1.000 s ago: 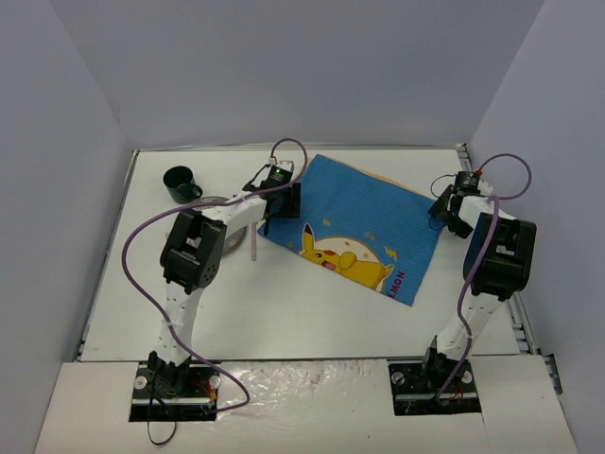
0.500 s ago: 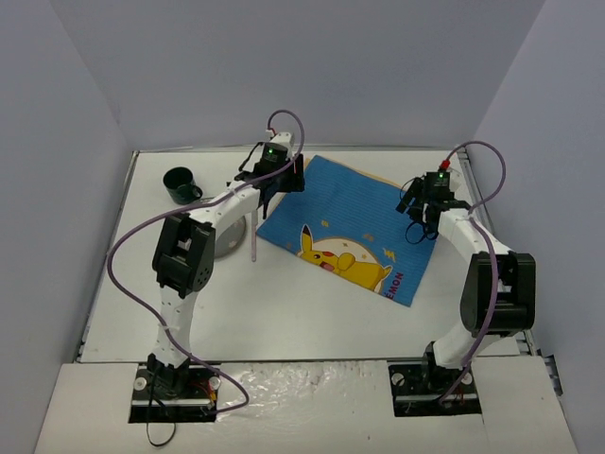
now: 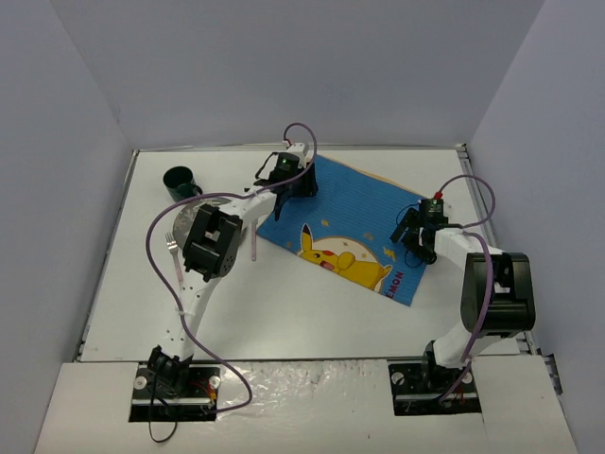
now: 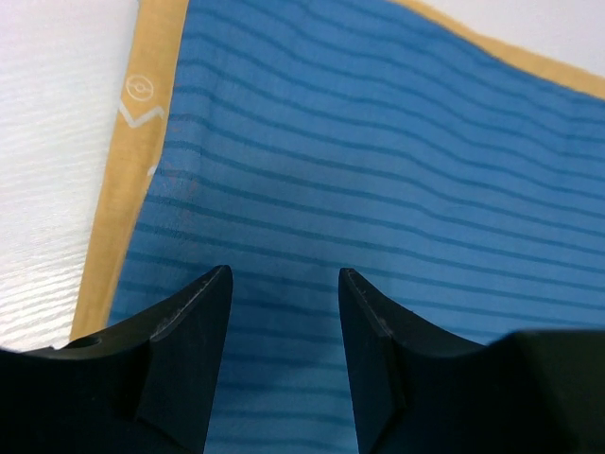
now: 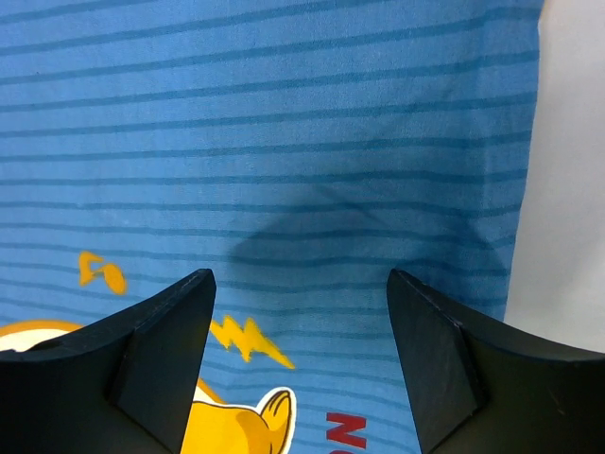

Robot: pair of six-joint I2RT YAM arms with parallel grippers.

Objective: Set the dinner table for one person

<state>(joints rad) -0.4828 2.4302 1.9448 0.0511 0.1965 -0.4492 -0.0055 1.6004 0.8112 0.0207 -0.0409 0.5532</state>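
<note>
The dinner table (image 3: 284, 312) is a large white top. A blue cartoon-printed placemat (image 3: 350, 227) lies skewed on its far middle. My left gripper (image 3: 301, 184) is open and empty, low over the mat's far left corner. In the left wrist view the left gripper (image 4: 284, 276) is over the striped cloth (image 4: 378, 142), beside its tan border. My right gripper (image 3: 413, 241) is open and empty over the mat's right side. In the right wrist view the right gripper (image 5: 300, 276) frames the cloth (image 5: 284, 123) by the lightning print.
A dark green cup (image 3: 179, 183) stands at the far left. A grey plate (image 3: 184, 222) lies partly under the left arm, with a fork (image 3: 173, 251) beside it and a pale utensil (image 3: 253, 244) by the mat's left edge. Walls enclose the table on three sides.
The left gripper has moved away and to the right, onto the mat's far left corner. The right gripper has swung left and nearer, from beside the mat to over its right side.
</note>
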